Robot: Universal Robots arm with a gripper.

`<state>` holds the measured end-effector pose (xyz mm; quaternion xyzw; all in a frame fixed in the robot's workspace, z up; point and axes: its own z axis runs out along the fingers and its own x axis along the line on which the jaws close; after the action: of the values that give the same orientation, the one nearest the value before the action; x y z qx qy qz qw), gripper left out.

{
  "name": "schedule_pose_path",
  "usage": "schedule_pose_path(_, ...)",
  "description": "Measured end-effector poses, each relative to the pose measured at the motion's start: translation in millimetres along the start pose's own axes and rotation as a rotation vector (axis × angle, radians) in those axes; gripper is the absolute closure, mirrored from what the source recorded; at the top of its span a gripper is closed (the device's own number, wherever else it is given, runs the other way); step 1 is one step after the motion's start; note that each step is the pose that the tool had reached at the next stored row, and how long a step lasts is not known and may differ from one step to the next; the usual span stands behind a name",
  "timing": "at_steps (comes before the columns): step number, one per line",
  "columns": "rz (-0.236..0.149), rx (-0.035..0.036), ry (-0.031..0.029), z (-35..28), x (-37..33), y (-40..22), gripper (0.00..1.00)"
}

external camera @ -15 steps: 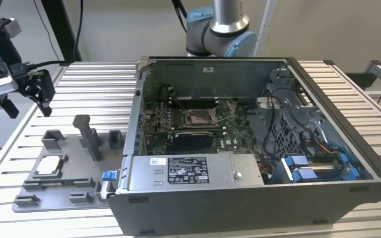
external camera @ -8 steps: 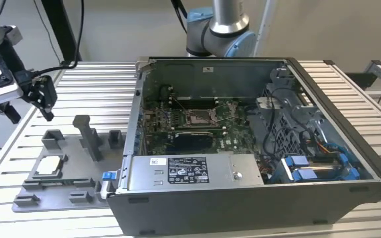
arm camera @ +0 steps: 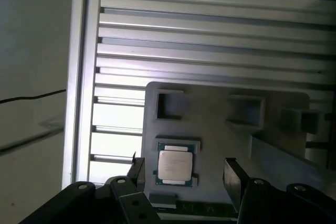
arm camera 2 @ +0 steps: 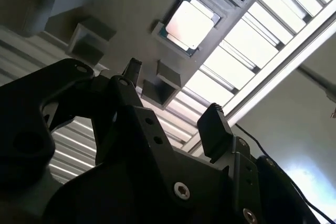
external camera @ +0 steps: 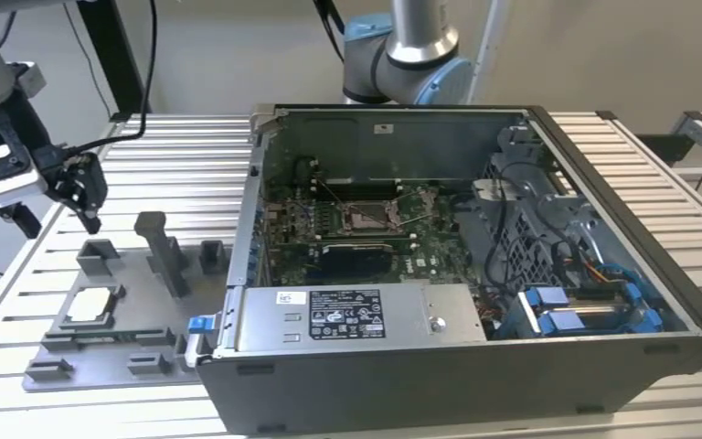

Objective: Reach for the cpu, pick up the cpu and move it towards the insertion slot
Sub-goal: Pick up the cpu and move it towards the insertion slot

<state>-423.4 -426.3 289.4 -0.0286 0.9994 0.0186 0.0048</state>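
Observation:
The cpu (external camera: 92, 306) is a flat silvery square lying in a shallow seat on the grey fixture plate (external camera: 143, 343), at the exterior view's left. My gripper (external camera: 58, 222) hangs open well above the plate's far end, apart from the chip, with nothing between its fingers. In both wrist views the cpu (arm camera 2: 190, 23) (arm camera: 175, 164) lies beyond the two dark fingertips (arm camera 2: 214, 124) (arm camera: 231, 174), and the gripper (arm camera 2: 173, 98) (arm camera: 184, 170) stands wide. The insertion slot (external camera: 369, 217), a shiny metal frame with a brownish centre, sits on the motherboard inside the open computer case (external camera: 473, 366).
Upright grey blocks (external camera: 162, 251) stand on the fixture plate between the cpu and the case wall. A second arm's base (external camera: 400, 55) rises behind the case. Cables and a drive cage with blue clips (external camera: 570, 311) fill the case's right side. The table (external camera: 180, 155) is slatted aluminium.

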Motion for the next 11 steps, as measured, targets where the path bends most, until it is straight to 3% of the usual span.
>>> schedule_pose_path(2,0.0,0.0001,0.0026,3.1,0.3,-1.7,0.0)
schedule_pose_path(8,0.0,0.0,0.0033,12.6,1.0,-4.7,0.0)
schedule_pose_path(11,0.0,0.0015,0.008,15.6,1.0,-4.9,0.0)
